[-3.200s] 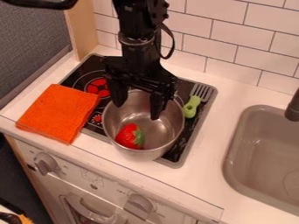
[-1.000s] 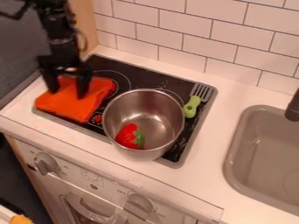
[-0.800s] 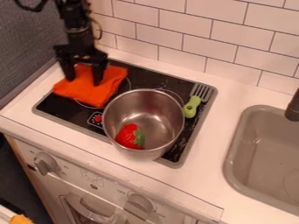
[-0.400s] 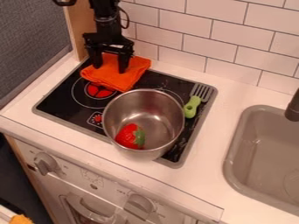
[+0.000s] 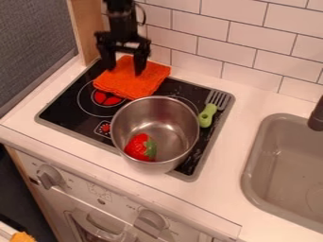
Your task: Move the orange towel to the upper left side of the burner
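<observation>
At the back left of the black stove top [image 5: 66, 105], a black gripper [image 5: 125, 70], hanging down over an orange towel [image 5: 136, 83] with fingers [image 5: 139, 65] spread apart, one at the towel's left edge and the other above its middle. Too little shown at the tips to tell about contact with the cloth. Below that, the towel, spread fairly flat with slight ripples, at the stove top's back left, reaching over its back rim and covering the upper right of a ring-shaped burner [image 5: 106, 97] with a red centre. Just beside the towel's near corner, a steel pot [image 5: 174, 124], upright, with a red toy strawberry [image 5: 136, 147] inside. To the right of the pot, near its rim, a fork [image 5: 207, 116] with a green handle, tines toward the wall [image 5: 246, 42]. Farther right, set into the white tabletop [image 5: 217, 189], a grey sink [image 5: 277, 175] under a dark faucet [image 5: 316, 118].
</observation>
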{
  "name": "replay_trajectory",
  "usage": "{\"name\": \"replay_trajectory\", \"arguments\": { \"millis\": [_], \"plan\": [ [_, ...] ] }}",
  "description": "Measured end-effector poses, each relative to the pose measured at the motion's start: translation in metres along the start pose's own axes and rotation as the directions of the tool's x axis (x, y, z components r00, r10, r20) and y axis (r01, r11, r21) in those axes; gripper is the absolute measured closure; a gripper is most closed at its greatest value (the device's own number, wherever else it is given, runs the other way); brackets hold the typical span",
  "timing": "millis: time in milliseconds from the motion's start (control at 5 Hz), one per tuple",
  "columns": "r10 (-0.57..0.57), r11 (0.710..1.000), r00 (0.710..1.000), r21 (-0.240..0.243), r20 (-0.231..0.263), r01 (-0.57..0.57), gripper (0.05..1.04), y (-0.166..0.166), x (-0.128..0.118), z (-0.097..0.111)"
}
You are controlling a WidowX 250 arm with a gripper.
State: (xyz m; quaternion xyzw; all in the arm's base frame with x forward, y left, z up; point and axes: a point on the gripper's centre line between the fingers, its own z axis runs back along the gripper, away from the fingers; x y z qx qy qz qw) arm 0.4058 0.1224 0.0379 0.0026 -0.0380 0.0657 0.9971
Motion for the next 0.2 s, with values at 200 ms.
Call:
{"name": "replay_trajectory", "arguments": {
  "millis": [200],
  "plan": [
    [0.001, 1.0, 0.999, -0.022, 0.04, 0.0, 0.085, -0.0025, 0.0026, 0.0317]
  ]
}}
